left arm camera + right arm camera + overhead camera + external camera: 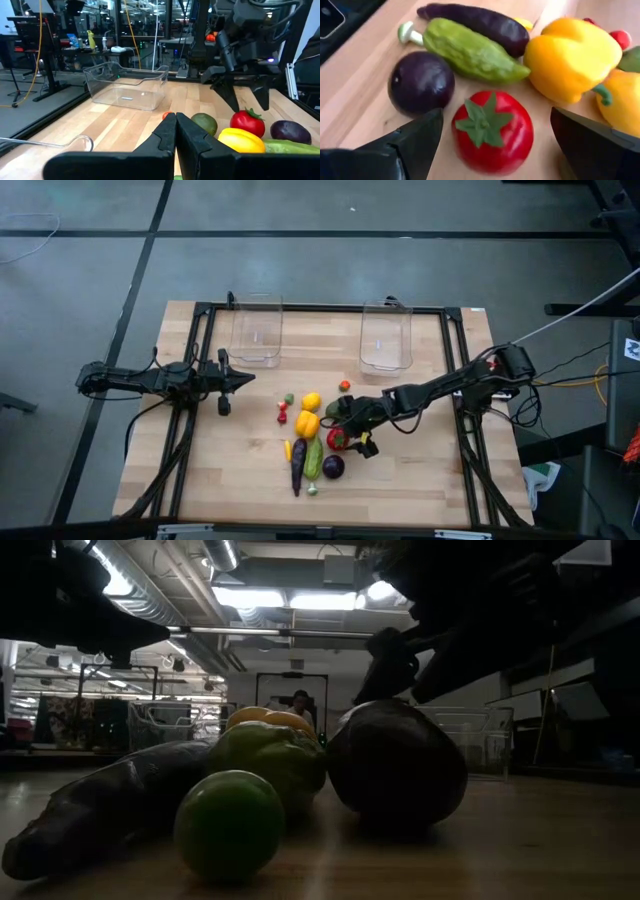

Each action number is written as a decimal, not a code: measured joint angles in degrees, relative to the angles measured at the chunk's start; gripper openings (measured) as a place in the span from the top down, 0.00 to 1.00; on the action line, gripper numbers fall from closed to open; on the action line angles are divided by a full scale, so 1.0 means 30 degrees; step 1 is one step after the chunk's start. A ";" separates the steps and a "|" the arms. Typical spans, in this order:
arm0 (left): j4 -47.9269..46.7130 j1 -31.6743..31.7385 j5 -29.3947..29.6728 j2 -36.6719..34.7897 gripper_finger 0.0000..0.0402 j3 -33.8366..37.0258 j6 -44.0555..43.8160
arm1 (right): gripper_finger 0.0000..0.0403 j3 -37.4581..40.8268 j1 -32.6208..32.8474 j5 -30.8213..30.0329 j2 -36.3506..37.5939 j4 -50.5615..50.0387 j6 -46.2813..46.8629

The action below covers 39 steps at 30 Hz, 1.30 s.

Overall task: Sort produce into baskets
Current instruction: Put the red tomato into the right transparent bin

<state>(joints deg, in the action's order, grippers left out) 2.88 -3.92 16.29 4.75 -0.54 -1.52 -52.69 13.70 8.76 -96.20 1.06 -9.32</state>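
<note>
- Wooden table (pixel 420 470) on a black frame fills the middle of the high view, grey floor all round it. Entries run from the lower edge of that frame upward.
- Lowest on the table, at centre: eggplant (pixel 298 466), cucumber (pixel 314 457) and a purple round piece (pixel 333 467), lying side by side, close or touching.
- Just above them: tomato (pixel 338 439) and a yellow pepper (pixel 306 423), with a second yellow piece (pixel 311 401) above that and an avocado (pixel 333 410) beside it.
- Small pieces lie loose at the cluster's edges: red ones (pixel 282 413) to its left, a small green one (pixel 289 398), and a small red-orange one (pixel 344 385) nearest the bins.
- Right gripper (pixel 352 436) reaches in from the right edge to the cluster. In the right wrist view its fingers stand wide apart with the tomato (pixel 492 131) between them, upright and not visibly touched. Judged: about to take the tomato; nothing gripped yet.
- Left gripper (pixel 232 380) rests at centre left, well apart from the produce. In the left wrist view its fingers (pixel 165 135) are pressed together, holding nothing.
- Farthest, along the table's upper edge: two clear baskets, left (pixel 256 330) and right (pixel 386 337), well apart. Both look empty.
- Progress, judged: nothing sorted so far; every visible piece is on the wood. Whole job remains, starting with the first pick.
</note>
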 joint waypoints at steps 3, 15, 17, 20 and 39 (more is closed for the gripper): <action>0.0005 0.0000 0.0000 0.0013 1.00 0.0000 0.0000 | 0.09 0.0007 -0.0111 0.0585 -0.0219 0.0085 0.0015; -0.0006 0.0000 -0.0007 0.0168 1.00 0.0000 0.0000 | 0.09 0.0000 -0.0235 0.0604 -0.0183 0.0149 0.0007; -0.0009 0.0000 -0.0007 0.0168 1.00 0.0000 0.0000 | 0.09 0.0000 -0.0235 0.0611 -0.0183 0.0122 0.0007; -0.0004 0.0000 -0.0005 0.0168 1.00 0.0000 0.0000 | 0.09 -0.0007 -0.0235 0.0753 -0.0378 0.0326 0.0018; -0.0002 0.0000 0.0000 0.0219 1.00 0.0000 0.0000 | 0.09 0.0000 -0.0973 0.2469 -0.1152 0.0648 0.0629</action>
<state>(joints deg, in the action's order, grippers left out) 2.87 -3.92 16.29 5.41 -0.54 -1.52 -52.69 10.78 16.16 -99.66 3.01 -7.43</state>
